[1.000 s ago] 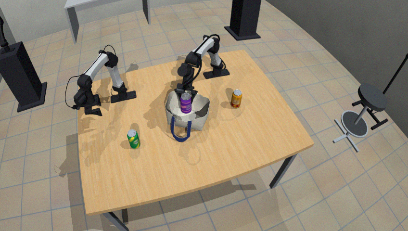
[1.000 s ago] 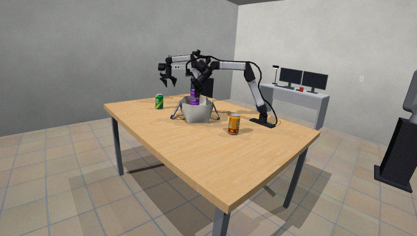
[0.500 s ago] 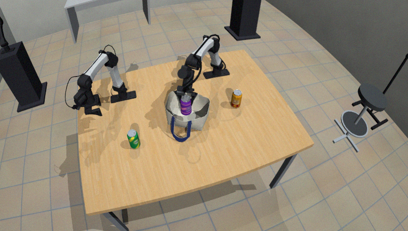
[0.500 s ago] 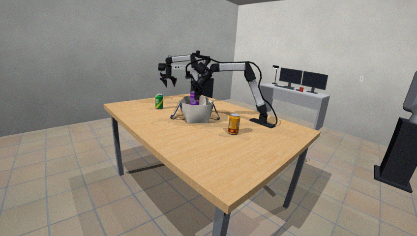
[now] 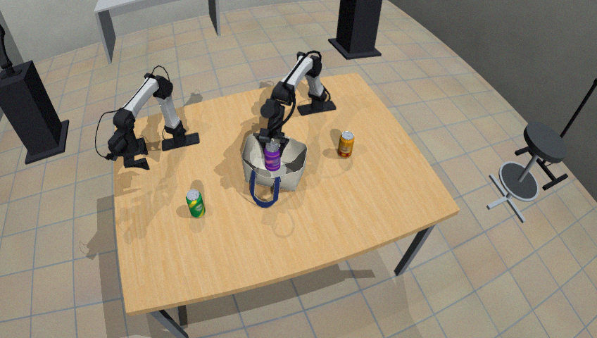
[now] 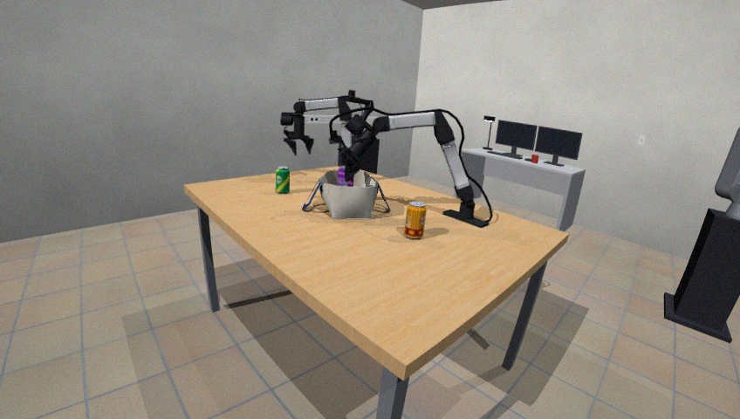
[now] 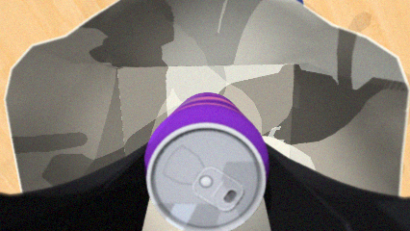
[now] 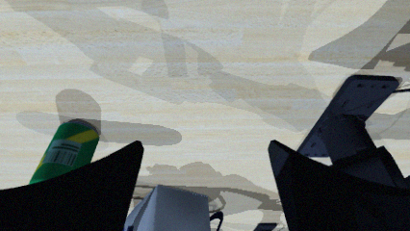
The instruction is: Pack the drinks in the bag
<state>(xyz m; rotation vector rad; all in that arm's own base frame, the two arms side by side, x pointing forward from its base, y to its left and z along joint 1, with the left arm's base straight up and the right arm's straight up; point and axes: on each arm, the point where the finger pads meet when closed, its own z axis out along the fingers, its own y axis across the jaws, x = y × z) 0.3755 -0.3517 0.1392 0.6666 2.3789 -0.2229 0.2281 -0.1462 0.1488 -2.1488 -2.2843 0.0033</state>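
Indoors, wooden table (image 5: pixel 355 217) (image 6: pixel 332 259), tiled floor (image 5: pixel 419 301) (image 6: pixel 93 311)

Both arms match: the left arm (image 5: pixel 293 79) (image 6: pixel 415 121) and the right arm (image 5: pixel 144 96) (image 6: pixel 321 105) have white, slab-sided links between rounded black joints. Black cables loop along each. Their feet end in flat, dark, oblong base plates (image 5: pixel 305 109) (image 5: pixel 167 146). Each claw, left (image 5: pixel 272 140) (image 7: pixel 207 180) (image 6: pixel 348 174) and right (image 5: pixel 137 160) (image 6: pixel 301 150) (image 8: pixel 207 144), is black, with broad fingers; the right one's taper to blunt tips.
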